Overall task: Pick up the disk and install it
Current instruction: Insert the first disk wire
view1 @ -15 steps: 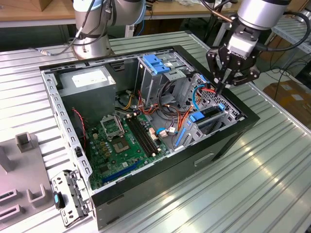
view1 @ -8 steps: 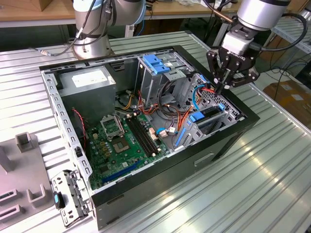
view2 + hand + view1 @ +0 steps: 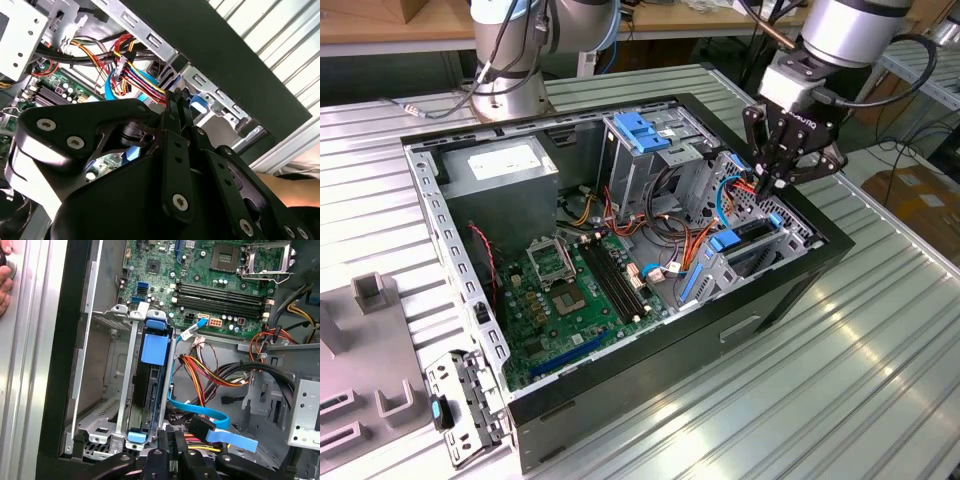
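The disk is a dark drive in a bright blue carrier, and it sits inside the metal drive cage at the edge of the open computer case. In the exterior view the disk lies in that cage at the case's right side. My gripper hangs just above the end of the cage, shut with coloured cables between its black fingers. In the second wrist view the gripper points at a bundle of coloured cables.
Orange, red and blue cables run beside the cage. The motherboard, power supply and an upright cage with a light-blue latch fill the case. A hand rests outside the case wall. A loose bracket lies on the table.
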